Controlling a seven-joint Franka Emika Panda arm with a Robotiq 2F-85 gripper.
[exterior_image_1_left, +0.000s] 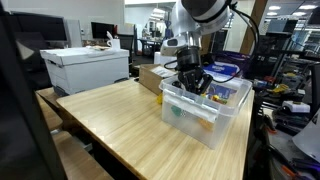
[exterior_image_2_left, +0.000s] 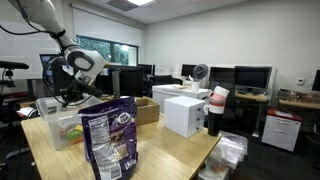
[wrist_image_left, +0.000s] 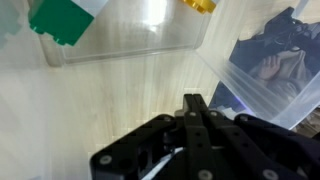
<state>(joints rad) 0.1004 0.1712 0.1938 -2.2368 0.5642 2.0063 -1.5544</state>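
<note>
**One arm, one clear bin, several small toys**

The end effector (exterior_image_1_left: 193, 84) hangs down into the top of one clear bin (exterior_image_1_left: 226, 124). Its two fingers (wrist_image_left: 193, 108) are pressed tight together, and the bin's thin wall is between them. It holds the edge of the bin.

The bin stands on the wooden surface (exterior_image_1_left: 110, 125), near one edge. The wrist view shows two small things in the bin: one green block (wrist_image_left: 60, 20) and one yellow piece (wrist_image_left: 198, 5). They lie well apart from each other, and both are away from the fingers. One blue bag (wrist_image_left: 272, 50) sits in clear plastic just beside the fingers.

There are two boxes on the surface. One white box (exterior_image_1_left: 85, 68) stands at the far end. One brown box (exterior_image_1_left: 153, 77) stands near the bin. In an exterior view, one big snack bag (exterior_image_2_left: 110, 140) stands upright at the front. One stack of cups (exterior_image_2_left: 217, 105) stands beside the white box. The cups are too small to count.
</note>
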